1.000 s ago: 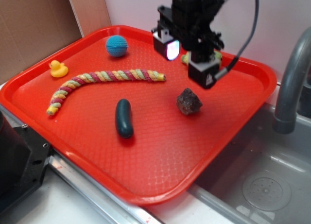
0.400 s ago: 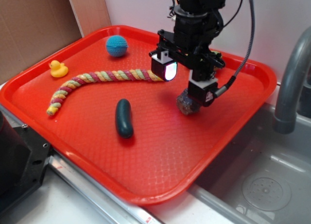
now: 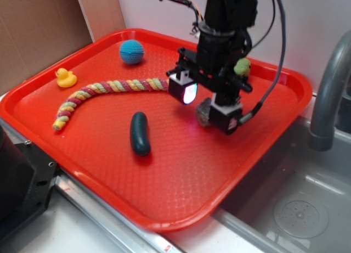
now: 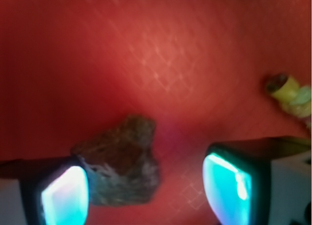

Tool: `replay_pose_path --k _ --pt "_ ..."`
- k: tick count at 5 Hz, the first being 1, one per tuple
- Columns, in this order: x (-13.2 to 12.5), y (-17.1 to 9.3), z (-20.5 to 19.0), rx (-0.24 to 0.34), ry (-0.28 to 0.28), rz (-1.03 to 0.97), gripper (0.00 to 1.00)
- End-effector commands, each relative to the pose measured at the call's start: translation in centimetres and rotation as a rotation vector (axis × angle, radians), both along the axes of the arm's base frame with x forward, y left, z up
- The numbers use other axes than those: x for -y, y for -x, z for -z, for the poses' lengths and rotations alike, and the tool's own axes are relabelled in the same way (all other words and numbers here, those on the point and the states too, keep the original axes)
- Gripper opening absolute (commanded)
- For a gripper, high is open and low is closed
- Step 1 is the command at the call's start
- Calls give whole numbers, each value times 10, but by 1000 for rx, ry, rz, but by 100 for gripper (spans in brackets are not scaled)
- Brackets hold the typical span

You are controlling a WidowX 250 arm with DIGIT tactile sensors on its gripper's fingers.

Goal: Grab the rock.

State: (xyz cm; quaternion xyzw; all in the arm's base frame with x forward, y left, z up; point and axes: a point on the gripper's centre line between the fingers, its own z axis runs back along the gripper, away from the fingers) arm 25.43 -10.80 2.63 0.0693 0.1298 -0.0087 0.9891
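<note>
Red tray [image 3: 164, 209]: holds the rock [image 4: 122, 161].
Claw [image 4: 146, 186]: spread wide, low, straddling the rock, left pad touching it.

We see a red tray [image 3: 181, 198] with a waffle-textured floor. On it lie 1 blue ball [image 3: 131, 51] near the far rim, 1 yellow rubber duck [image 3: 66, 77] close to the left edge, and 1 braided rope [image 3: 104, 93] of yellow, pink and green strands curving across the middle. Just in front of the rope rests a smooth dark green pickle [image 3: 140, 133]. To the tray's right stands a grey faucet [image 3: 327, 94] over a grey sink [image 3: 296, 209]. Brown cardboard [image 3: 38, 28] leans behind.
</note>
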Motion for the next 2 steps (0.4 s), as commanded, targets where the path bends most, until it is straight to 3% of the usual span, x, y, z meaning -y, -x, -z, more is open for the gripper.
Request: replay_pose_path --k 1,2 --pt "2 2 -5 31 24 -18 0" --pt "1 1 -9 40 63 -26 0"
